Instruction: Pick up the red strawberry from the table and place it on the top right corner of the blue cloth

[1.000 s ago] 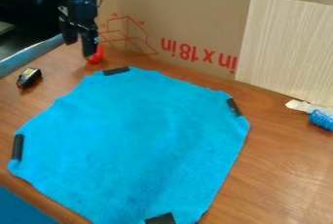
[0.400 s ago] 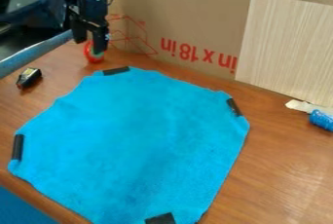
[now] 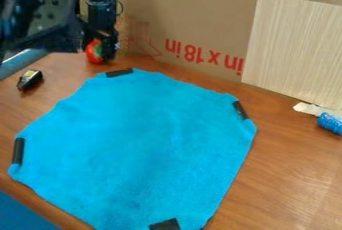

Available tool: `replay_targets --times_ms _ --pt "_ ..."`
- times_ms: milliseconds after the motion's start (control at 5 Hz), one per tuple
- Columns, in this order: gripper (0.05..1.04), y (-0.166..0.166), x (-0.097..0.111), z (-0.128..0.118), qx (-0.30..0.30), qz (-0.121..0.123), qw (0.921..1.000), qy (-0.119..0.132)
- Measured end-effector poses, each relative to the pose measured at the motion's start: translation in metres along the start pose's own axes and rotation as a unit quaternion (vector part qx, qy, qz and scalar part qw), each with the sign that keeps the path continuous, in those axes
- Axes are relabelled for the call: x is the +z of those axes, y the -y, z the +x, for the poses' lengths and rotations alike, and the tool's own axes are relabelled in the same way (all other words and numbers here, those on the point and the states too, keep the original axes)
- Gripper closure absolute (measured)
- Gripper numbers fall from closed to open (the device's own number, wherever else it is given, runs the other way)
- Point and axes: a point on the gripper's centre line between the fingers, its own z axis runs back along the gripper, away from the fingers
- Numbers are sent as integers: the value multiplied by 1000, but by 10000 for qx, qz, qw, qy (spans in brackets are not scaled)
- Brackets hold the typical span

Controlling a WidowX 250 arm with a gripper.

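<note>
In my camera view, the tool (image 3: 101,44) hangs low at the upper left, in front of the cardboard wall (image 3: 187,19). The red, rounded thing (image 3: 91,53) with a green patch sits right at its lower end, partly hidden by it on the right, near the table's (image 3: 287,174) far edge. The tool is open, but I can't tell from here whether it touches that red thing. Just beyond the blue cloth's (image 3: 147,139) far corner is where I see them both; dark strips (image 3: 119,73) lie along the cloth's edges. A small black object (image 3: 29,80) is on the table at far left, a pale wood-grain panel (image 3: 294,49) leans on the cardboard, and a blue roll (image 3: 330,123) lies at the right edge.
</note>
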Motion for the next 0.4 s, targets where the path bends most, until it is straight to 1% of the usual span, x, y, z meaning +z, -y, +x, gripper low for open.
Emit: replay_targets --times_ms 200,400 --pt "251 -1 -5 0 55 119 9999 -18" --pt "252 1 -4 -5 -28 90 10000 -17"
